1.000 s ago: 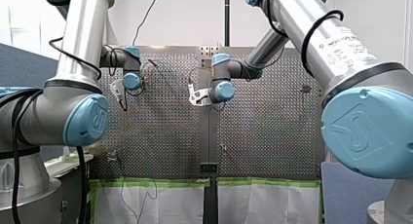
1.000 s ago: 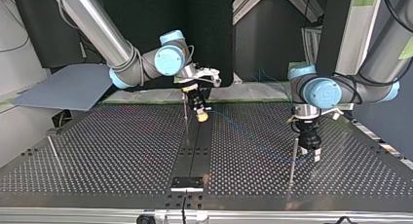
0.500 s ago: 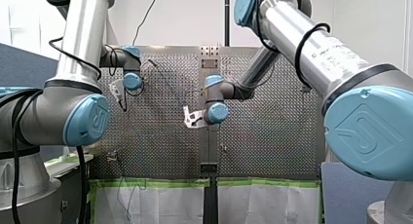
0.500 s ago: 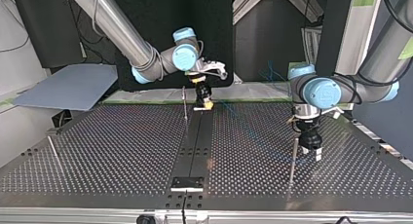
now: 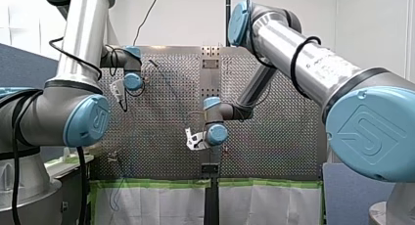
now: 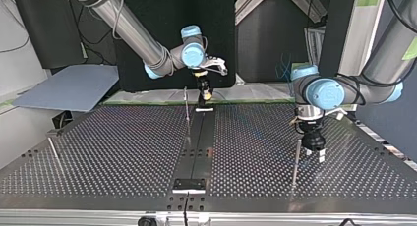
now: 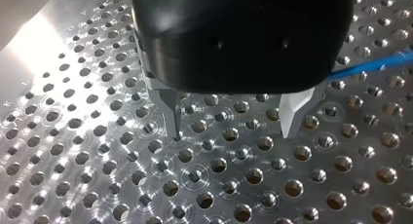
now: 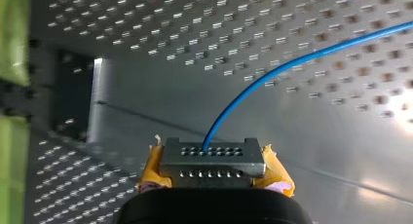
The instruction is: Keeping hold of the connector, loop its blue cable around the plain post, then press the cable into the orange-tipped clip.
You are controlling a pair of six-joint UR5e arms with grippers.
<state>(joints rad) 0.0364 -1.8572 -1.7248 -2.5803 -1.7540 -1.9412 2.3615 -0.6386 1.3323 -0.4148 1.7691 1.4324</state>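
The perforated desk (image 6: 123,152) fills the top view, and over it my right arm (image 6: 142,44) has drawn back since a second ago. Its tool (image 6: 205,94) was then over the centre strip, level with the thin post (image 6: 186,105). It now hangs at 12 o'clock, above the desk's far edge and a small white plate (image 6: 205,109), just past that post's 1 o'clock side. In the front view the same wrist has dropped toward 6 o'clock, still well above the green tape (image 5: 161,184) along the edge. My left arm (image 6: 383,64) has not shifted. Its tool (image 7: 233,134) stands at about 3 o'clock in the top view, just beside a second post (image 6: 296,159), and well apart from the other tool, with perforated surface between them. The right wrist view shows the yellow pads (image 8: 150,171) clamped on the metal connector (image 8: 213,161). The blue cable (image 8: 272,73) rises from the connector's face and curves away over the desk. In the left wrist view the metal fingers (image 7: 173,112) stand wide apart with only desk holes between them, tips close to the surface, and a stretch of blue cable passes beside the tool's body.
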